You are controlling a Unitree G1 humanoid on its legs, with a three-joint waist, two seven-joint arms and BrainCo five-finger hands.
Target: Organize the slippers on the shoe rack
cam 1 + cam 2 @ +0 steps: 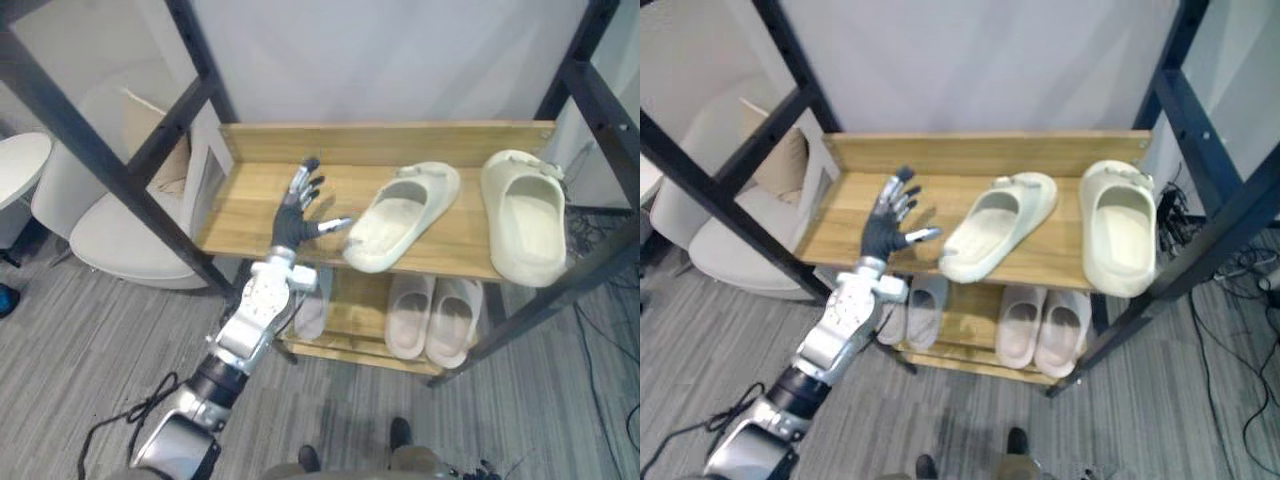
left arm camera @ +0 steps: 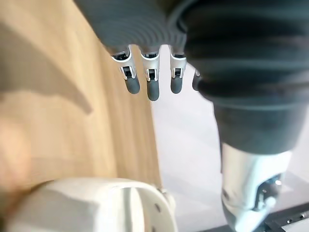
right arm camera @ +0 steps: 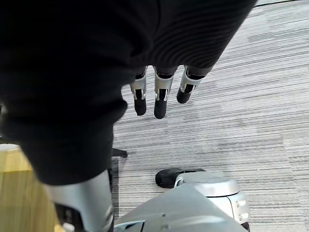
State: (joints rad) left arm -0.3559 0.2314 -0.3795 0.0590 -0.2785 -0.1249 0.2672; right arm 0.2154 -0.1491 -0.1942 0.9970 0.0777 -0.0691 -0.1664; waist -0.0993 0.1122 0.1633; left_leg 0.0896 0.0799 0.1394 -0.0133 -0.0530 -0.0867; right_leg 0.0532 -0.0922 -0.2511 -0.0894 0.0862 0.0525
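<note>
1. The shoe rack (image 1: 380, 142) is carrying both cream slippers on its wooden top shelf (image 1: 250, 200); a paler pair (image 1: 435, 318) is sitting on the shelf below.
2. The straight slipper (image 1: 523, 215) is lying at the right, overhanging the front edge; the skewed slipper (image 1: 400, 215) is lying aslant beside it, apart.
3. The left hand (image 1: 296, 218) is hovering over bare shelf, fingers spread and released, grasping nothing; its thumb is just beside the skewed slipper's near end, contact unclear.
4. The right hand (image 3: 159, 96) is hanging relaxed and empty over the floor (image 3: 241, 72).
5. Doing this well likely means pushing low on that near end, swinging it parallel to its mate; sliding, not tipping, and staying back from the edge.
</note>
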